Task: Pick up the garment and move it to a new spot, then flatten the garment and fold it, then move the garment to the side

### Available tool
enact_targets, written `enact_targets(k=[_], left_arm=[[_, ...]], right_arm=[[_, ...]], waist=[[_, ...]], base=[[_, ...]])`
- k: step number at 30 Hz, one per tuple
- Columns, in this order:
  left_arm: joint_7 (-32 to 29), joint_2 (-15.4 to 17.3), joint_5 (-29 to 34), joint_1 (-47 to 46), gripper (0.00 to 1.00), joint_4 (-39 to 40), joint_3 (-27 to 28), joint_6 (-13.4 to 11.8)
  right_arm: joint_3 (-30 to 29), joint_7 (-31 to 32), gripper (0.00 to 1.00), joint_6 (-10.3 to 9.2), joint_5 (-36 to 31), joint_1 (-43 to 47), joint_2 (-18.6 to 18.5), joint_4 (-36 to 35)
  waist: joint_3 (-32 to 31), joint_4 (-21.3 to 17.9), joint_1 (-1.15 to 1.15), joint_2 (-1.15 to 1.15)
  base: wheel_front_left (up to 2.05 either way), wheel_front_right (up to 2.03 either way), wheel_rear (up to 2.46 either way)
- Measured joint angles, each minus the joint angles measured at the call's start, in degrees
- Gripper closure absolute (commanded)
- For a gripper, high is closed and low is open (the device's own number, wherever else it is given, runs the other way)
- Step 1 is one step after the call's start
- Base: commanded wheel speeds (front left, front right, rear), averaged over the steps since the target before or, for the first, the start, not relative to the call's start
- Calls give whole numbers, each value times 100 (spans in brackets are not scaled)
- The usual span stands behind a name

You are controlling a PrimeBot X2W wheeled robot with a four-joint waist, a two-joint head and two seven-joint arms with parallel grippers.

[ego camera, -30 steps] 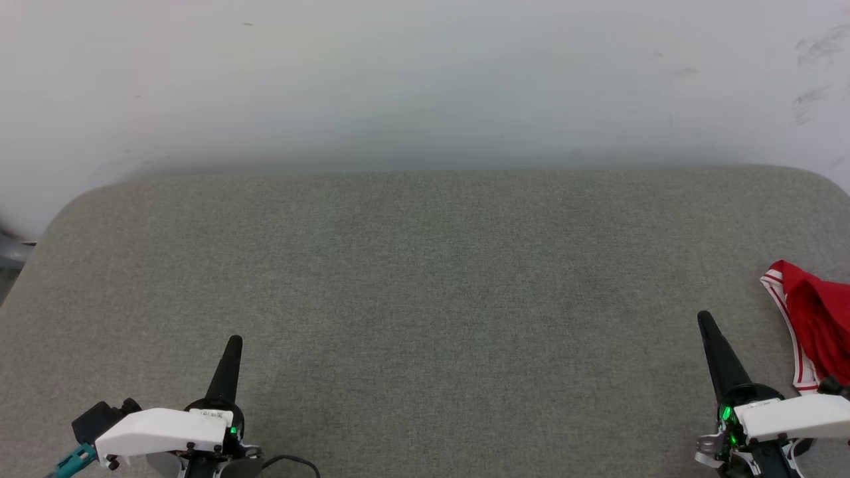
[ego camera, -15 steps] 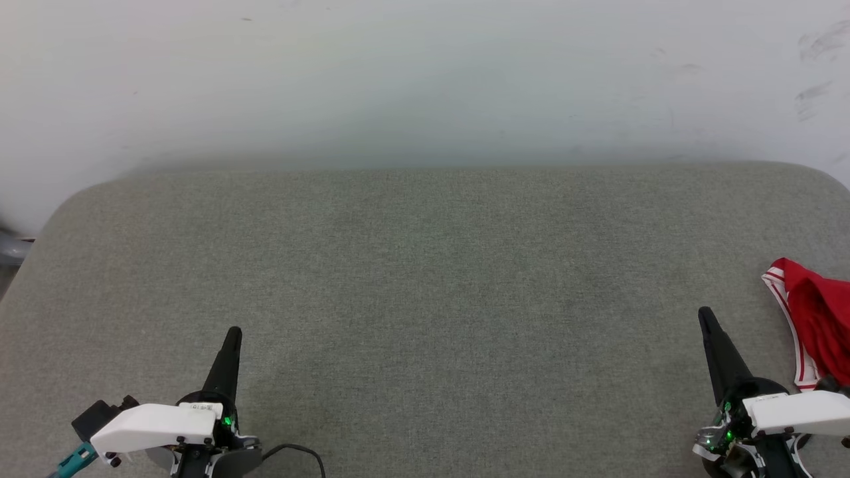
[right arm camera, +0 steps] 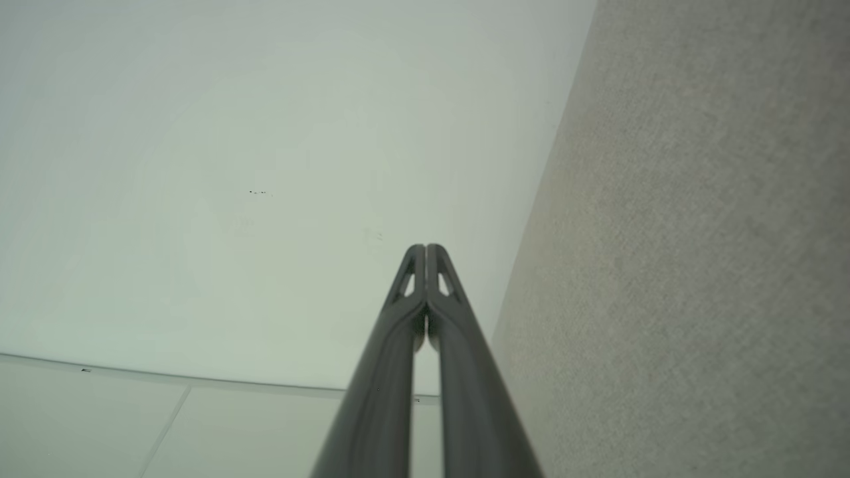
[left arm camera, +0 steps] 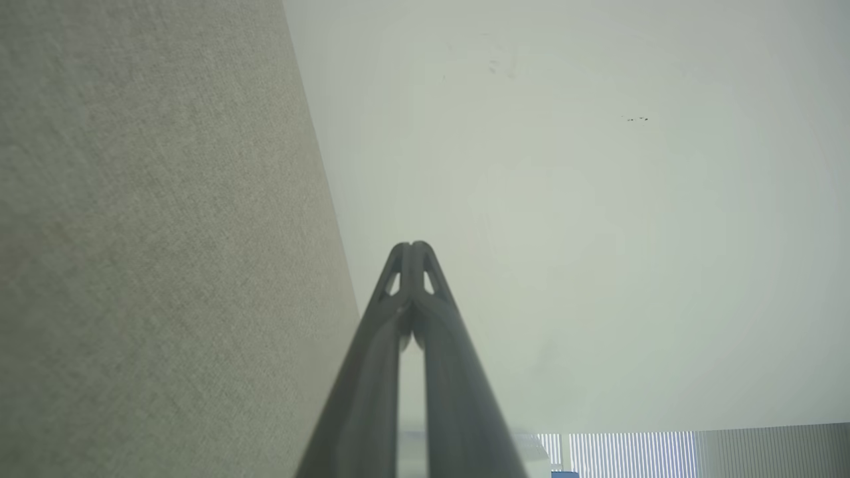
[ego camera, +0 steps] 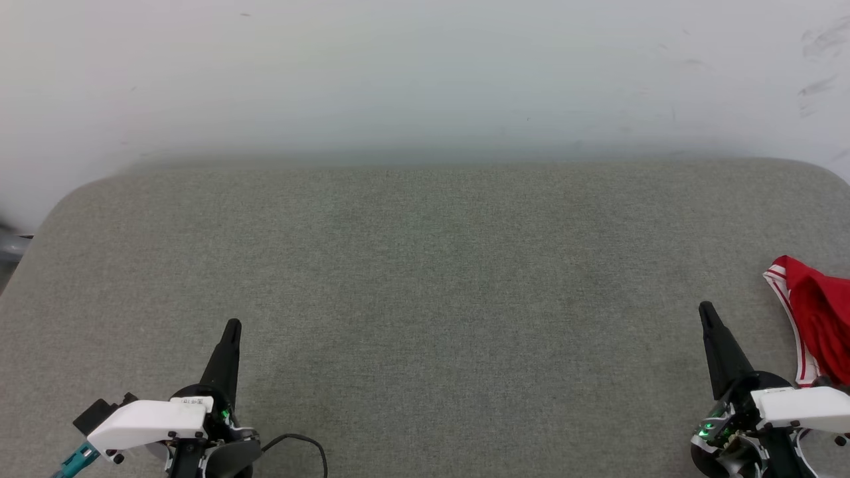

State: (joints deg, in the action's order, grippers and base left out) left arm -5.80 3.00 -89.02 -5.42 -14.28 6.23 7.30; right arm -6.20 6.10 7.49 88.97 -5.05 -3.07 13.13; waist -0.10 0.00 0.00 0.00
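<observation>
Head view: the left gripper [ego camera: 232, 326] hovers at 7 o'clock above the grey fabric surface [ego camera: 425, 279], its 2 fingers pressed together and pointing toward 12. The right gripper [ego camera: 705, 309] at 5 o'clock is likewise closed and empty, leaning toward 11. The red garment [ego camera: 822, 318] lies bunched at 4 o'clock, just beside the right gripper. The whole picture sits slightly higher than 1 second ago, a camera shift.

Left wrist view: the fingertips meet, with the white wall [left arm camera: 597, 199] beyond and possibly slatted blinds [left arm camera: 664, 451] at 5 o'clock.

Right wrist view: the tips are together, with pale panels [right arm camera: 99, 425] at 7 o'clock.
</observation>
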Motion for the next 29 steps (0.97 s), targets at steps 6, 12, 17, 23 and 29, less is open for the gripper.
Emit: enact_targets(k=[6, 12, 17, 23, 29], left_arm=[[-60, -4, -226, -46, 100, 5, 18, 9], [-77, -10, -338, -59, 100, 8, 29, 10], [-77, -10, -339, -60, 100, 8, 27, 10], [-77, -10, -341, -60, 100, 9, 30, 10], [-77, -10, -341, -61, 100, 9, 31, 10]], right_arm=[[-5, 8, 100, 0, 245, -54, 0, 69], [-10, 21, 100, 0, 343, -86, 1, 102], [-12, 22, 100, 0, 343, -86, 1, 102], [-14, 23, 100, 0, 343, -87, 1, 102], [-15, 23, 100, 0, 343, -87, 2, 102]], waist=[[20, 0, 0, 0], [28, 0, 0, 0], [28, 0, 0, 0], [28, 0, 0, 0], [28, 0, 0, 0]], base=[[0, 0, 0], [0, 0, 0], [0, 0, 0], [0, 0, 0], [0, 0, 0]])
